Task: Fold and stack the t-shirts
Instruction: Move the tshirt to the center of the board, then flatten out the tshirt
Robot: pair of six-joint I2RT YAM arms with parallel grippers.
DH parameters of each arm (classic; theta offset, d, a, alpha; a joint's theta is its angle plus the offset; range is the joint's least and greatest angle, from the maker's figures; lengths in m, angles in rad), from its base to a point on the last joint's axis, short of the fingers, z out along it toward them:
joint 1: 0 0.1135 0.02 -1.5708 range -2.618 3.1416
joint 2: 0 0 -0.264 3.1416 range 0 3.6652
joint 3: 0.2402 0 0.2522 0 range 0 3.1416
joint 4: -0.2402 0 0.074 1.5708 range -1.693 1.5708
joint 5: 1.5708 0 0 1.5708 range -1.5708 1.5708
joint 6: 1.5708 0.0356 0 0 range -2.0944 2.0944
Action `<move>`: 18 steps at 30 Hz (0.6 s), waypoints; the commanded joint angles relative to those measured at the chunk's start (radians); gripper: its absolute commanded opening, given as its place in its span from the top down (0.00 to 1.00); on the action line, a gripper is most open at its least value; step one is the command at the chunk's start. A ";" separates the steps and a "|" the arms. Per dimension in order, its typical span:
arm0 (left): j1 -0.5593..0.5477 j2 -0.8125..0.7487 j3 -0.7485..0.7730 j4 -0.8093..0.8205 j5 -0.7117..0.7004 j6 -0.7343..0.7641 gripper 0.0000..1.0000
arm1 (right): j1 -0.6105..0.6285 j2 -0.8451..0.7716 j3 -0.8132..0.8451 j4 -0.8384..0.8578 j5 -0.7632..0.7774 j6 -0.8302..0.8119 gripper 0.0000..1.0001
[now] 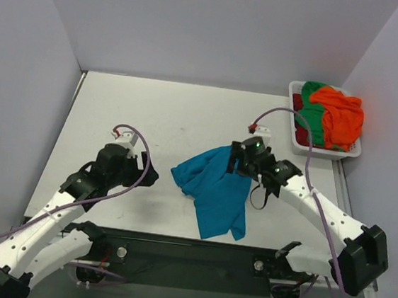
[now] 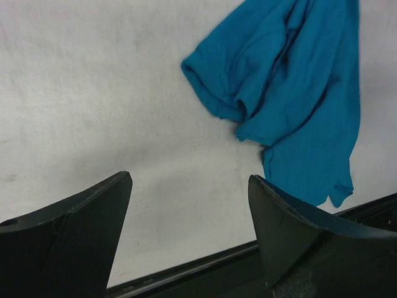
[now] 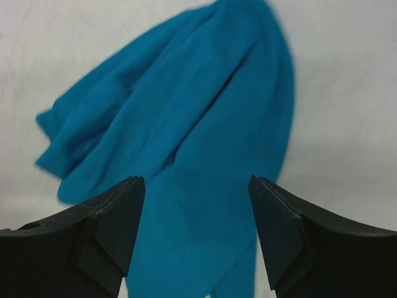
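A teal blue t-shirt (image 1: 217, 191) lies crumpled on the white table, near the front middle. It also shows in the left wrist view (image 2: 291, 87) and the right wrist view (image 3: 186, 155). My right gripper (image 1: 237, 160) is open, above the shirt's far right edge, jaws wide apart with the fabric below them (image 3: 195, 186). My left gripper (image 1: 150, 176) is open and empty, over bare table left of the shirt (image 2: 189, 186). Orange (image 1: 341, 114), green (image 1: 315, 115) and dark red (image 1: 301, 135) t-shirts are piled in the basket.
A white plastic basket (image 1: 319, 153) stands at the back right of the table. The table's front edge with a dark rail (image 1: 189, 244) runs just below the teal shirt. Grey walls close in the left, back and right sides.
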 commanded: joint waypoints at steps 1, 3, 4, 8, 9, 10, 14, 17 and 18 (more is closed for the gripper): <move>-0.077 0.023 -0.095 0.115 -0.047 -0.155 0.13 | 0.252 -0.150 -0.117 0.008 0.120 0.179 0.31; -0.159 0.041 -0.162 0.164 -0.089 -0.210 0.14 | 0.367 -0.181 -0.226 -0.012 0.246 0.273 0.33; -0.179 0.073 -0.180 0.211 -0.112 -0.224 0.14 | 0.432 -0.187 -0.253 -0.018 0.283 0.322 0.34; -0.237 0.193 -0.209 0.334 -0.118 -0.261 0.18 | 0.691 -0.164 -0.350 -0.072 0.430 0.598 0.37; -0.245 0.221 -0.203 0.354 -0.120 -0.263 0.20 | 0.719 -0.147 -0.353 -0.077 0.467 0.628 0.37; -0.252 0.273 -0.195 0.389 -0.123 -0.264 0.20 | 0.739 -0.129 -0.350 -0.081 0.472 0.655 0.37; -0.277 0.379 -0.180 0.509 -0.107 -0.263 0.25 | 0.810 0.022 -0.292 -0.112 0.492 0.697 0.37; -0.294 0.445 -0.157 0.562 -0.087 -0.261 0.28 | 0.819 0.104 -0.258 -0.159 0.492 0.750 0.36; -0.302 0.459 -0.149 0.562 -0.086 -0.263 0.29 | 0.820 0.110 -0.260 -0.167 0.490 0.776 0.35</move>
